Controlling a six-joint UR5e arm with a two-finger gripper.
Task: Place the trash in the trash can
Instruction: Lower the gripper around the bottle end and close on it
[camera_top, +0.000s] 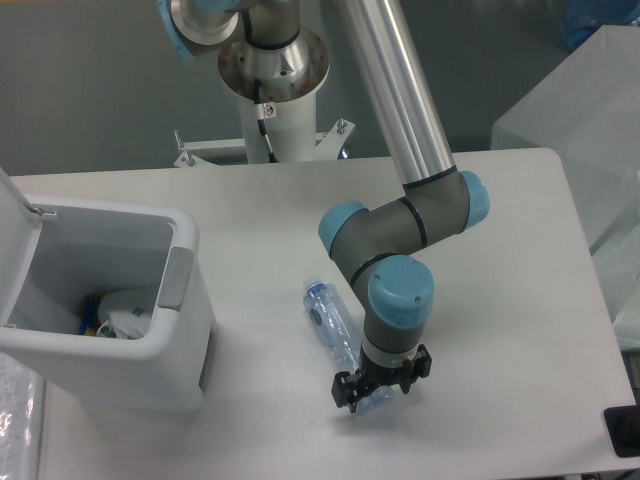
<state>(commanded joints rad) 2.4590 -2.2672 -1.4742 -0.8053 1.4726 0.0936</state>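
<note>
Gripper is seen low over the table, fingers straddling the near end of the crushed plastic bottle; the fingers are open and merely set around it, not pressed onto it. Bottle lies flat on the table, running from about 11 o'clock to 5 o'clock, cap end away from the gripper. Trash can stands well apart at 9 o'clock of the bottle, lid raised, grey panel on its right wall. A crumpled white wrapper is seen inside the can.
</note>
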